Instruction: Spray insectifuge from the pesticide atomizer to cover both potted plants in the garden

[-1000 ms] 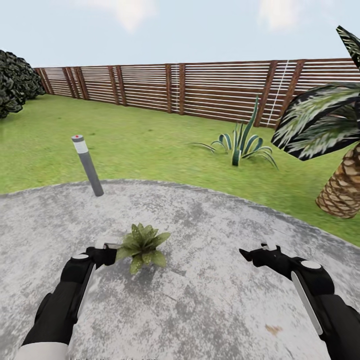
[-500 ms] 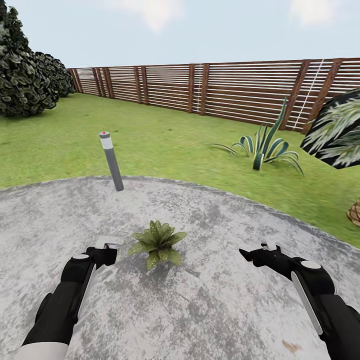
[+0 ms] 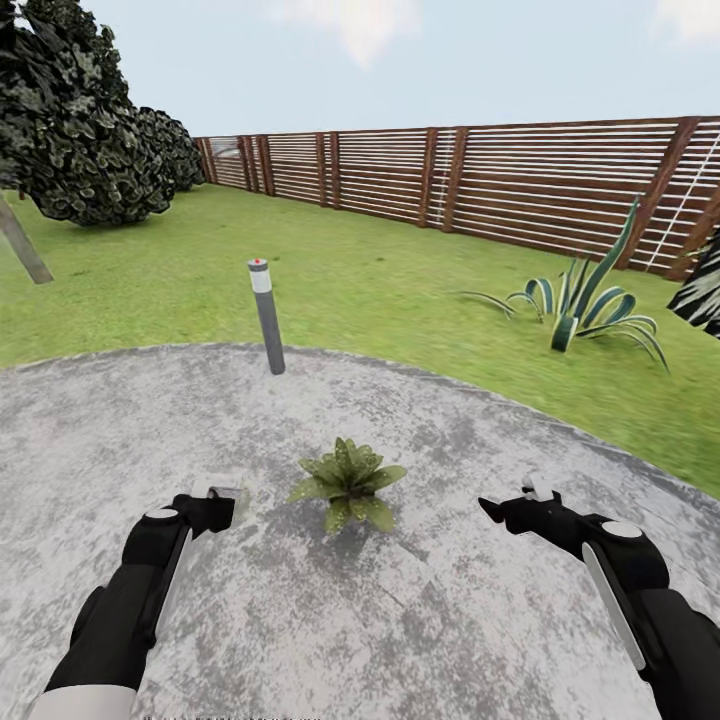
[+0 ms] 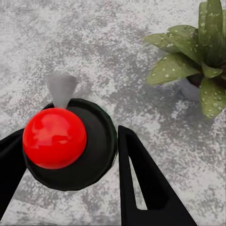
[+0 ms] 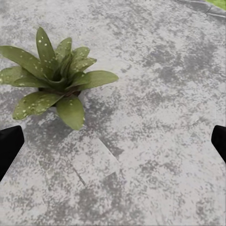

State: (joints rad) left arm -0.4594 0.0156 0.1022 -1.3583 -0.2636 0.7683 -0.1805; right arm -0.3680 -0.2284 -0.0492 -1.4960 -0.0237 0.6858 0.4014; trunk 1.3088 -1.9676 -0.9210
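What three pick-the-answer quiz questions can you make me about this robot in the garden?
1. Where does the potted plant stand?
A on the grass
B on the grey patio
C against the fence

2. What colour is the dot on top of the bollard lamp?
A red
B blue
C yellow

3. What is the left claw doing?
A hanging open
B gripping a leaf
C gripping the pesticide atomizer

Answers: 1 B, grey patio surrounds the plant. 2 A, a red spot tops the lamp. 3 C, the left wrist view shows both fingers hugging the dark bottle.
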